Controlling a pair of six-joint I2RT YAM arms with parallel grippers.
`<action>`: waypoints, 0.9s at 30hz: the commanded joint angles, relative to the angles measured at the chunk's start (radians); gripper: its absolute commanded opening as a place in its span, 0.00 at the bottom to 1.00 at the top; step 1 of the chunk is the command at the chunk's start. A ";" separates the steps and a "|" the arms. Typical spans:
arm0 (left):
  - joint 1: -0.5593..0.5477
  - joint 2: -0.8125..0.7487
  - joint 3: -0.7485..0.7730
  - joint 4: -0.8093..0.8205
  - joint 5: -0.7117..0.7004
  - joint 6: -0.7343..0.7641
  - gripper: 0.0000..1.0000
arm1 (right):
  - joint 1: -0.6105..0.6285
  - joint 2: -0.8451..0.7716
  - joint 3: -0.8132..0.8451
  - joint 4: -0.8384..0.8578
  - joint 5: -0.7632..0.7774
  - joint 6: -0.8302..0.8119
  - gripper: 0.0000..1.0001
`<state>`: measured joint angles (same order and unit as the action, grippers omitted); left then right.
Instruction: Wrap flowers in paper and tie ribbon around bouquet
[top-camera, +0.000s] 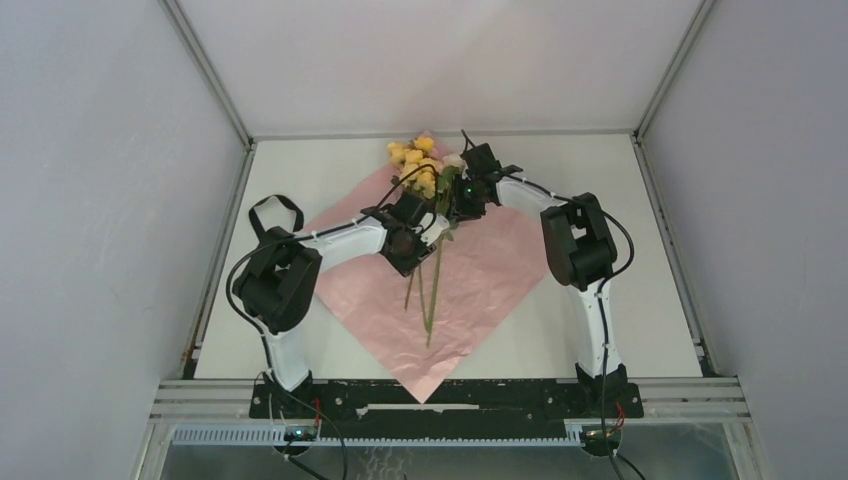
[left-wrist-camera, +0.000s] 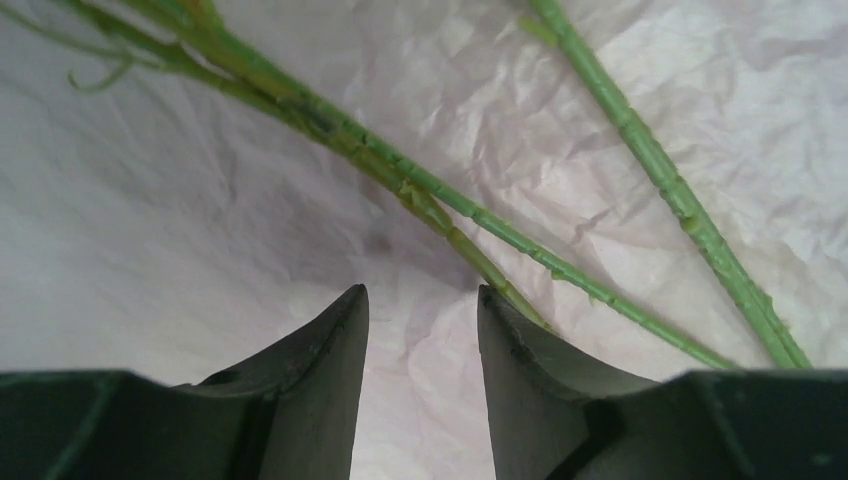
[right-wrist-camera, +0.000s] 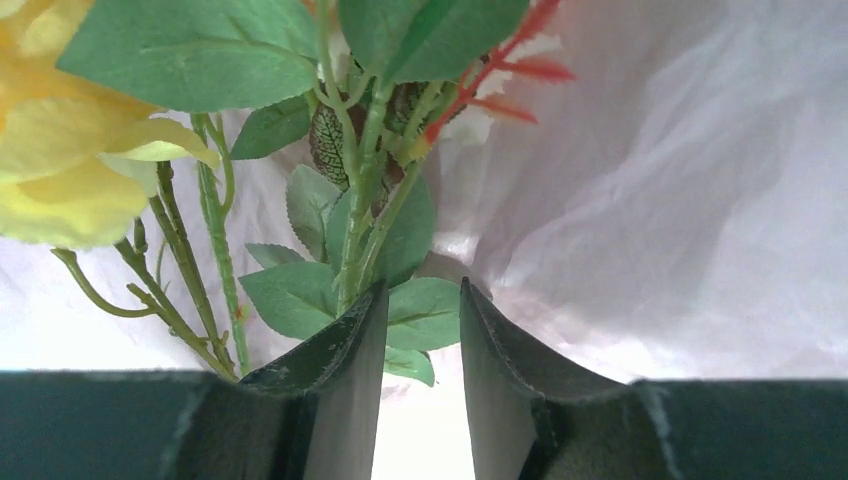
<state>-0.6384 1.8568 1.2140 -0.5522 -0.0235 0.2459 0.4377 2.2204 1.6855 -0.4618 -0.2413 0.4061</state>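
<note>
The paper lies flat as a pink diamond in the middle of the table. The flowers rest along its diagonal, yellow blooms at the far corner and green stems pointing toward me. My left gripper hovers over the stems, open, with only crinkly paper in its gap; a stem passes just beyond its right fingertip. My right gripper stands open against the leaves, beside a yellow bloom. The black ribbon lies looped at the left. No wrapped bouquet is in view.
White walls and metal frame rails close in the table on the left, right and back. The paper's near corner reaches the black base rail where both arms are bolted.
</note>
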 joint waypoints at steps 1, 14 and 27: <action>-0.016 -0.032 0.079 -0.036 0.107 0.019 0.49 | -0.013 -0.033 0.033 -0.015 -0.039 -0.035 0.42; 0.180 -0.378 -0.019 -0.229 0.251 0.194 0.63 | -0.007 -0.530 -0.317 -0.096 -0.241 -0.376 0.49; 0.351 -0.721 -0.200 -0.278 0.361 0.244 0.87 | 0.586 -0.949 -0.867 -0.096 -0.240 -1.295 0.70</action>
<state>-0.2874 1.2171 1.0756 -0.8021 0.2676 0.4526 0.9165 1.3277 0.9207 -0.5465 -0.5201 -0.5385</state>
